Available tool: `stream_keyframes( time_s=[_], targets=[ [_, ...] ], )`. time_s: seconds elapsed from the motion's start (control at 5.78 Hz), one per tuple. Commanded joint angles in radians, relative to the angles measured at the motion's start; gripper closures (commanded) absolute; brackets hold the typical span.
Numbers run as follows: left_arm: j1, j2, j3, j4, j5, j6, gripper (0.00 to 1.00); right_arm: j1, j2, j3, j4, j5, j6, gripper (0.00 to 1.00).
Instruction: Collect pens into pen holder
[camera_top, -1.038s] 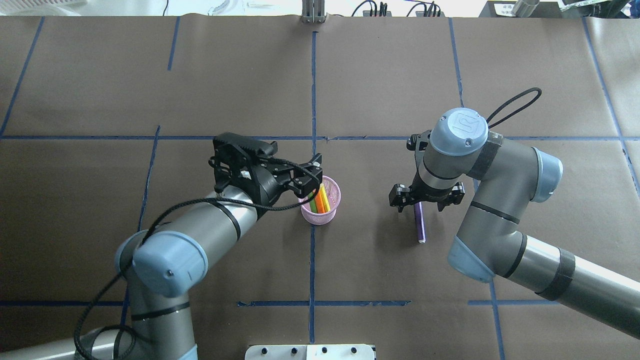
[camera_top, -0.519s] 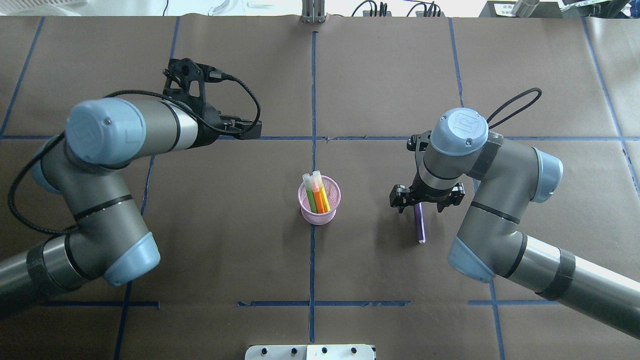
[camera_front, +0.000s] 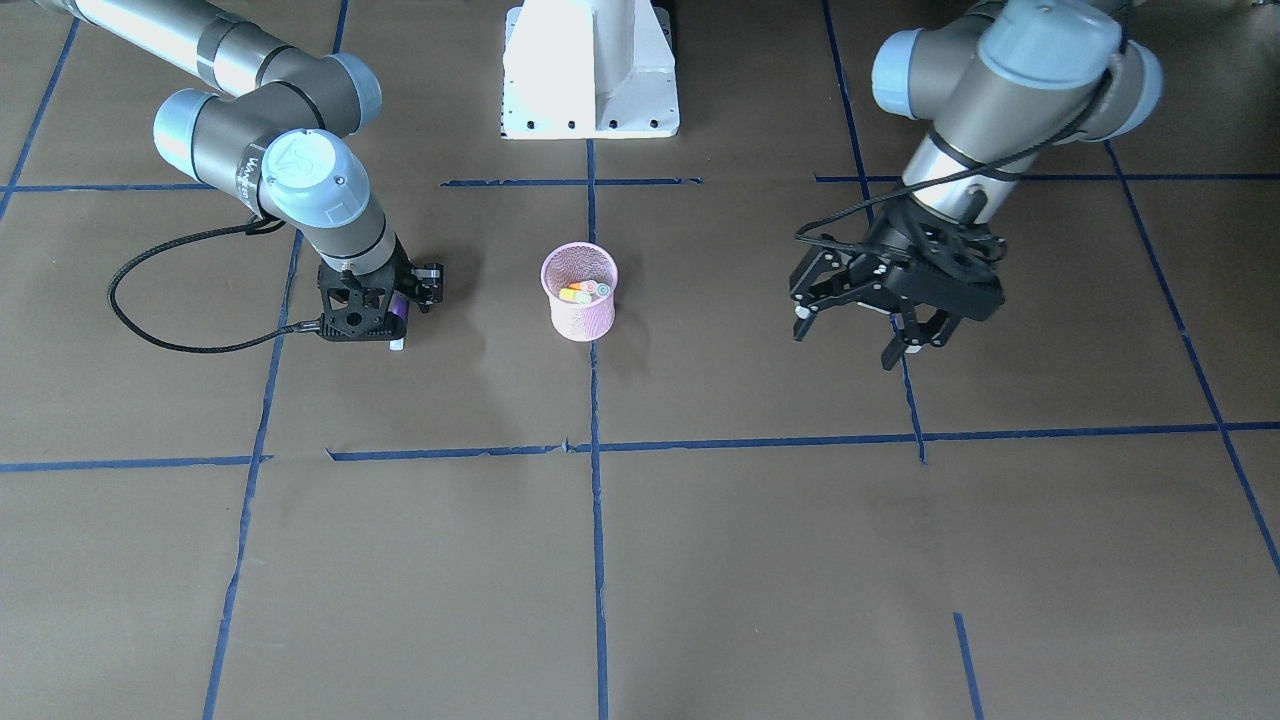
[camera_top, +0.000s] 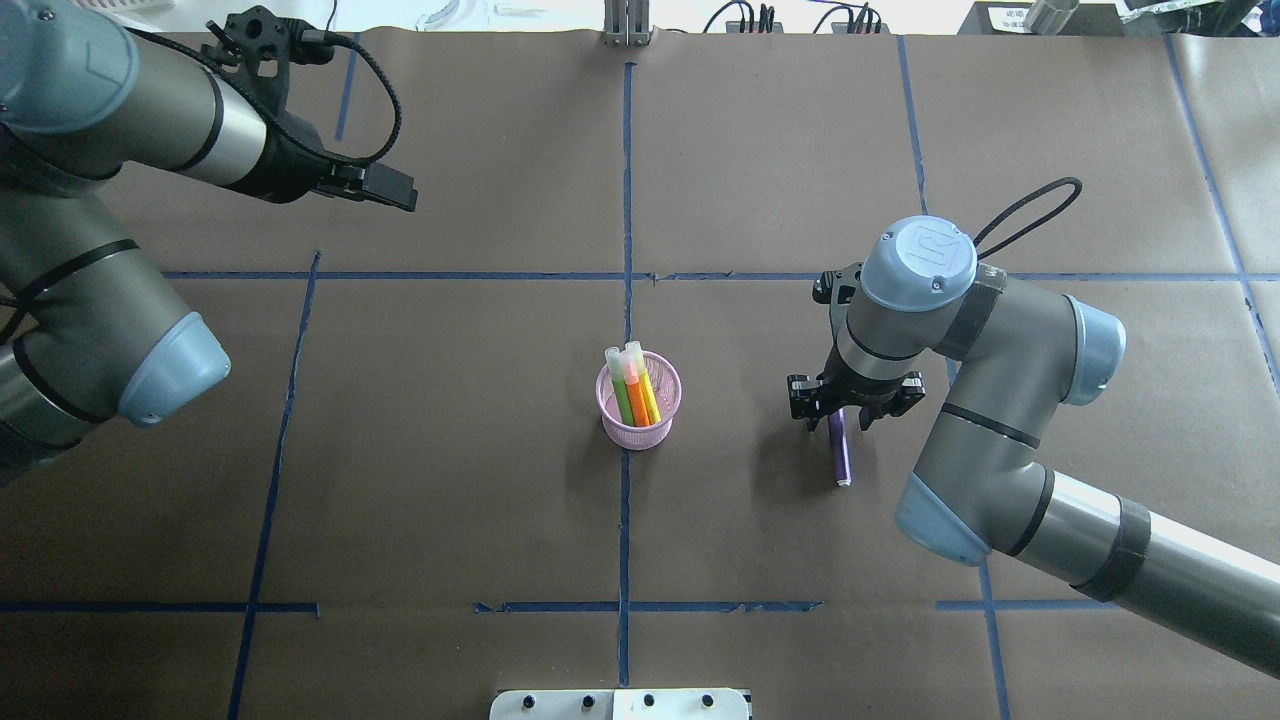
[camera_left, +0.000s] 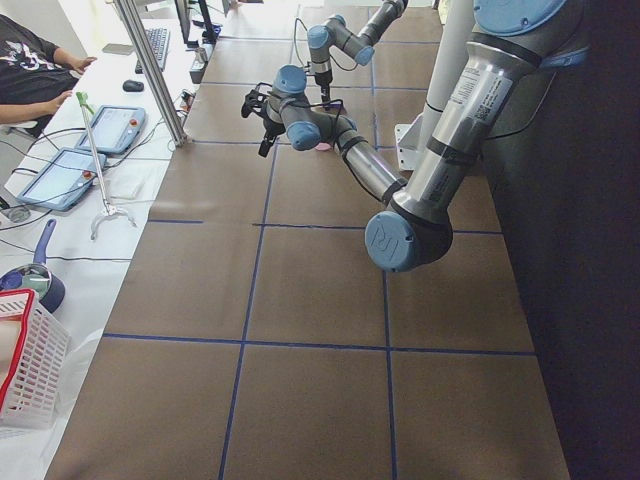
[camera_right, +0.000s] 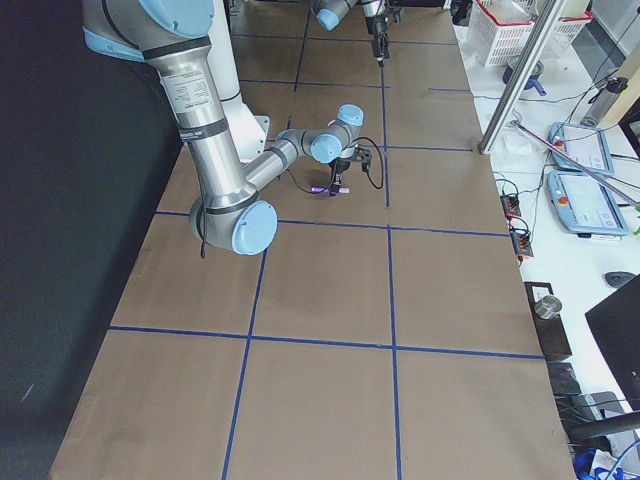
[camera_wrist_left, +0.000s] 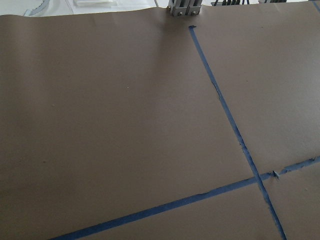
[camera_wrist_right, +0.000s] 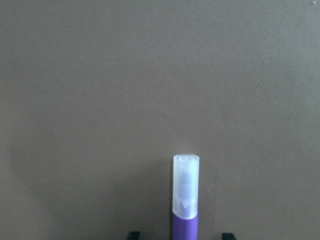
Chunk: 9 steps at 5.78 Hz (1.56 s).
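Three of the four pens look finished. The green pen, the orange pen and the yellow pen stand in the pen holder (camera_top: 640, 428), leaning, with their pale caps poking over its rim. The holder is a small pink wire-mesh cup, upright on the paper-covered table (camera_top: 450, 450).

What is left is the purple pen (camera_top: 841, 452). It lies flat on the table, well apart from the holder on the robot's right side, not touching it. Its barrel is solid purple and ends in a translucent whitish cap (camera_wrist_right: 186, 186) that points away from the robot's base.

The right gripper (camera_top: 850, 408) is down over the middle of the pen, near the cap. In its wrist view the two black fingertips (camera_wrist_right: 133, 235) stand either side of the barrel with bare table between each and the pen. So the jaws are parted around it at a moderate width and nothing is held. By my judgement the grasp is the step in hand, with lifting, carrying to the holder and dropping in yet to come.

The left gripper (camera_front: 860, 330) hangs empty with its jaws spread wide, well apart from the holder on the robot's left and beyond it from the base
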Motion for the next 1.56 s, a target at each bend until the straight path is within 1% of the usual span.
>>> stream_keyframes(
  time_s=[0.0,0.17,0.35,0.52,0.69,0.86,1.04,1.21,1.38],
  targets=[
    [-0.039,0.02,0.002,0.013,-0.027,0.033,0.0,-0.001,0.002,0.0,0.0,0.0,0.0,0.7],
    [-0.057,0.022,0.009,0.013,-0.036,0.033,0.0,-0.001,0.002,0.0,0.0,0.0,0.0,0.84],
    [-0.113,0.051,0.041,0.013,-0.115,0.094,0.0,-0.001,-0.002,-0.001,0.0,0.0,-0.002,0.91],
    [-0.199,0.092,0.092,0.015,-0.21,0.215,0.0,-0.001,-0.001,-0.001,0.0,0.0,0.0,0.98],
    [-0.288,0.132,0.164,0.015,-0.288,0.319,0.0,-0.002,0.002,0.002,0.002,0.0,0.0,1.0],
    [-0.345,0.135,0.266,0.027,-0.35,0.375,0.0,0.004,0.004,0.005,0.005,0.004,0.0,1.0],
    [-0.409,0.187,0.355,0.028,-0.362,0.571,0.0,0.015,0.004,0.007,0.005,0.005,0.0,1.0],
    [-0.465,0.225,0.417,0.028,-0.362,0.713,0.0,0.022,0.005,0.008,0.007,0.005,0.0,1.0],
    [-0.503,0.251,0.471,0.03,-0.361,0.816,0.0,0.024,0.02,0.01,0.007,0.002,0.0,1.0]
  ],
)
